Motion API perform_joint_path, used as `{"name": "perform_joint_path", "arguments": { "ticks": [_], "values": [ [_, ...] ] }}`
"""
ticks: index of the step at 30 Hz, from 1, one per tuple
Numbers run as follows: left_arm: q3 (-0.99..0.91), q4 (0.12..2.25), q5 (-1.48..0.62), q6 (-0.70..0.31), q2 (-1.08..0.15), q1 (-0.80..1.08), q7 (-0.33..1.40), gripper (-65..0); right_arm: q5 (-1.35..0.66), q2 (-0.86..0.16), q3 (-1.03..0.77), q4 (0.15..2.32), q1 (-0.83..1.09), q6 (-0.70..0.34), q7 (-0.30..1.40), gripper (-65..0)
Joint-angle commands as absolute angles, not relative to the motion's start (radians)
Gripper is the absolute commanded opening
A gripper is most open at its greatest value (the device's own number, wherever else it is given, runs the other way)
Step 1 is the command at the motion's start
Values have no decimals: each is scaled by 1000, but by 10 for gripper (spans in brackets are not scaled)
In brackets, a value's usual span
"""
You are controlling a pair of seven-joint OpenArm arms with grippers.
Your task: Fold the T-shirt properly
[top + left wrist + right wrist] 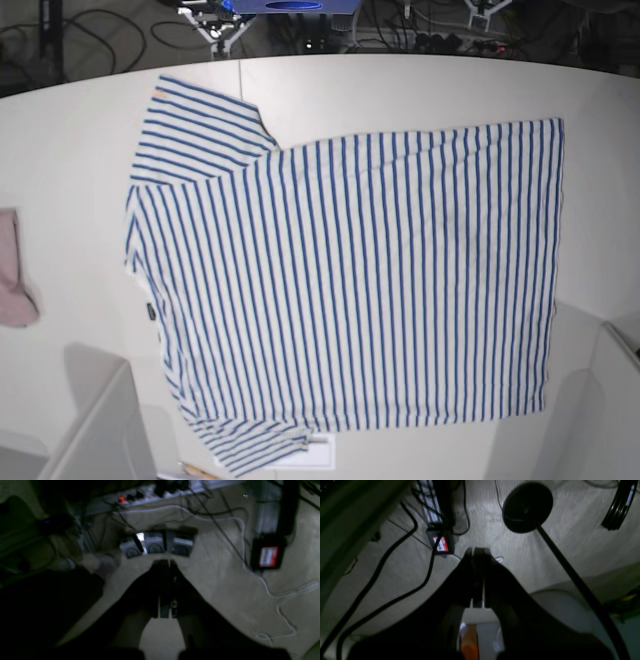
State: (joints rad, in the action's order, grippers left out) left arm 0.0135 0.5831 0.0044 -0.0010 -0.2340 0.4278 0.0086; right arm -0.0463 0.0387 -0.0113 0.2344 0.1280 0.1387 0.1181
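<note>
Large white blue-striped fabric T-shirt (pixel 350 285) lies flat on the white counter (pixel 420 90); left pincer (pixel 165 565) and right pincer (pixel 478 552) clamped tight, empty, off the counter.

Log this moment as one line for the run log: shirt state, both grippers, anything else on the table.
T-shirt: spread flat on table, unfolded | left gripper: shut, empty, off table | right gripper: shut, empty, off table | pink cloth: at table edge, apart from shirt

one T-shirt (pixel 350 285), one pink cloth (pixel 14 270), one table (pixel 420 90)
</note>
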Motion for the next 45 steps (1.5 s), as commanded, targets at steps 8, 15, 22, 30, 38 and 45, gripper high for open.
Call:
{"name": "perform_joint_path", "arguments": {
  "ticks": [8, 15, 22, 30, 38, 45],
  "values": [
    [12, 392, 265, 7, -243, 320, -5, -650, -48, 35, -13, 133, 177, 122, 58, -650],
    [10, 395, 320, 7, -219, 311, -5, -650, -50, -107, -159, 156, 240, -16, 56, -650],
    [5, 398, 314, 7, -220, 309, -7, -650, -45, -122, -180, 156, 269, -64, 56, -650],
    [-4, 596, 311, 7, -272, 473, -94, -650, -45, -133, -185, 355, 438, -65, 77, -650],
    [-122, 892, 127, 5, -300, 702, -104, -650, -48, -68, -191, 868, 707, -64, 209, -650],
    [-128, 1237, -64, 5, -366, 944, -104, -650, -48, 21, -275, 1360, 906, -64, 325, -650]
  ]
}}
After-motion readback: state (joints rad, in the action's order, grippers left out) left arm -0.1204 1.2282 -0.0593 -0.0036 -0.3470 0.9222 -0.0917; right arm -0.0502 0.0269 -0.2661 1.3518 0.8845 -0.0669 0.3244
